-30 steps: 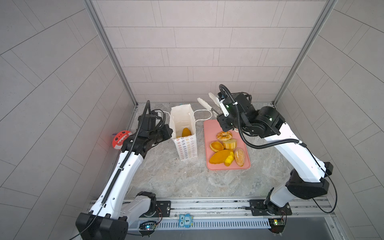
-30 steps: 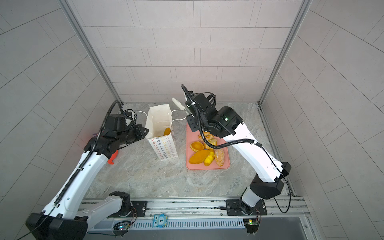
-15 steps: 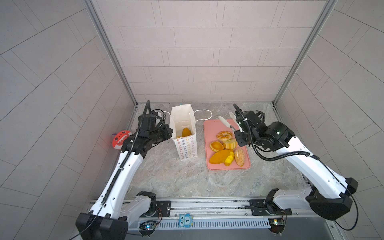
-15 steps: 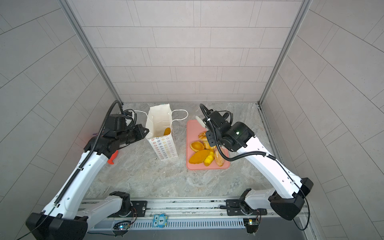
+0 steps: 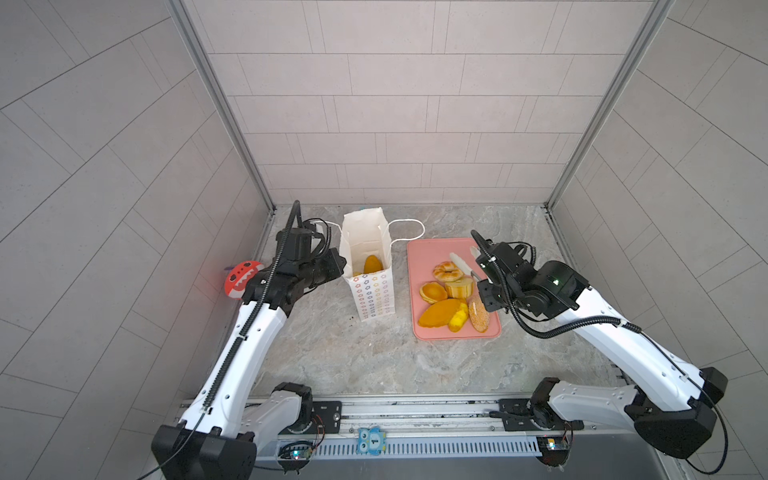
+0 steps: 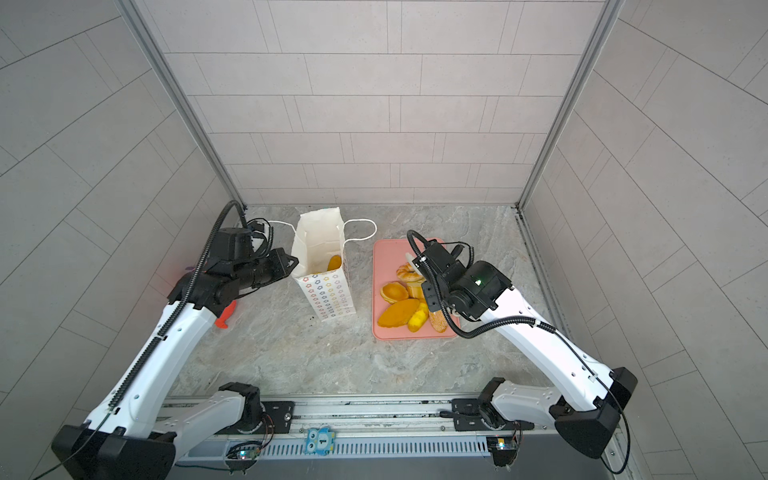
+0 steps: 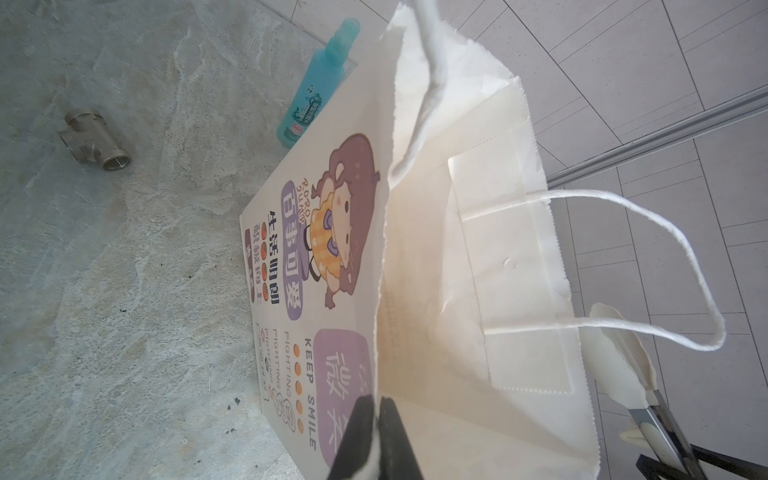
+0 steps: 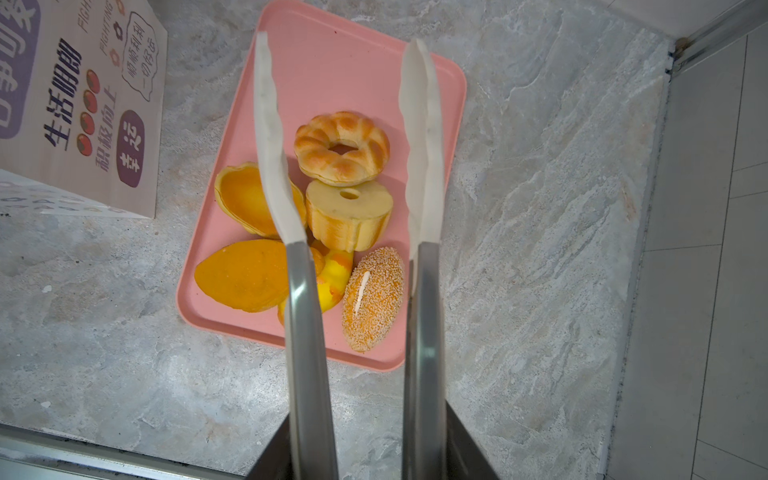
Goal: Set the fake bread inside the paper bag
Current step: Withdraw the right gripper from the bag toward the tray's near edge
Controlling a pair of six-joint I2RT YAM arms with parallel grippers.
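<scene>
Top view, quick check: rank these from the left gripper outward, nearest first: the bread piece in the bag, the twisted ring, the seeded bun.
1. Bread piece, inside the paper bag whose rim the left gripper pinches.
2. Twisted ring, in the pink tray's far half.
3. Seeded bun, by the tray's near right corner.

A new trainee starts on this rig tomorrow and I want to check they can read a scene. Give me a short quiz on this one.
1. True or false: the paper bag is empty.
2. The left gripper is shut on: A) the bag's rim, B) a cord handle, C) a seeded bun?
3. Fill in: the right gripper holds ___ above the pink tray.
Key: 1 false, one piece of fake bread lies inside; 2 A; 3 tongs, tips apart.
</scene>
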